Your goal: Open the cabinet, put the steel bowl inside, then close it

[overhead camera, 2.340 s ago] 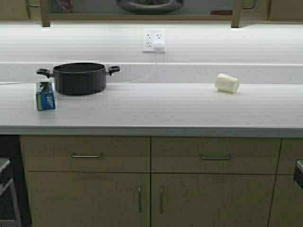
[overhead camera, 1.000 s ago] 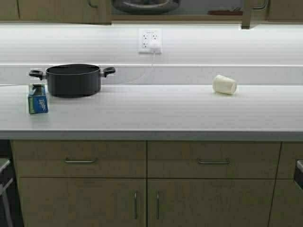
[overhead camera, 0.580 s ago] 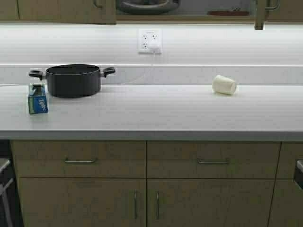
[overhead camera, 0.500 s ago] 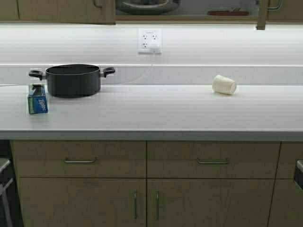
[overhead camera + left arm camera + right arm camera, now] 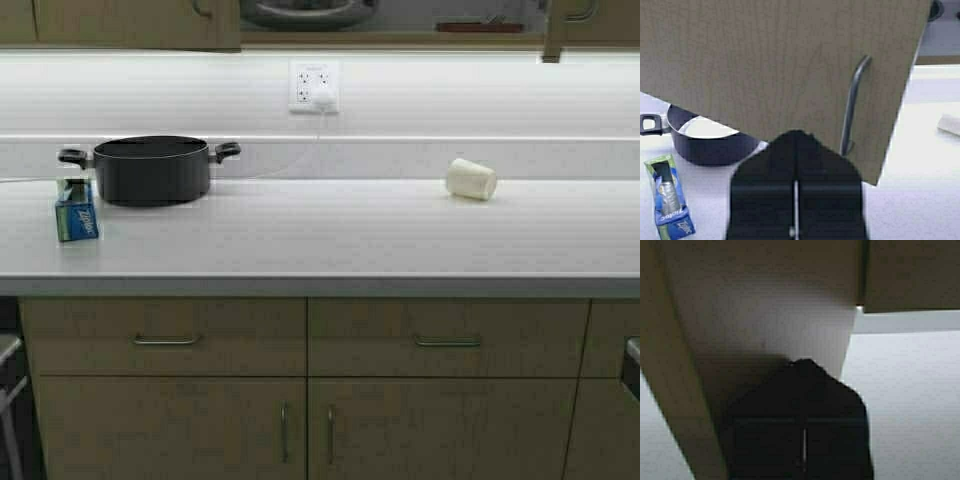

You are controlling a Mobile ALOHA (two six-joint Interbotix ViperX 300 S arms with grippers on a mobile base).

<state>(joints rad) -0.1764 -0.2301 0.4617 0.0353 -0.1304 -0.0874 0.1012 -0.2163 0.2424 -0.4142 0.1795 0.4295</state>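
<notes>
Steel bowl [image 5: 308, 12] sits inside the cabinet [image 5: 130, 20] on its shelf, past both pinched-shut, empty grippers: left gripper [image 5: 796, 145] tip is against the left door face beside its handle [image 5: 852, 102], right gripper [image 5: 802, 365] against the half-open right door.

The closed left hand [image 5: 796, 150] presses against the cabinet [image 5: 780, 65] door.

Both tools, L [image 5: 796, 145] & R [image 5: 801, 365], closed, raised.
</notes>
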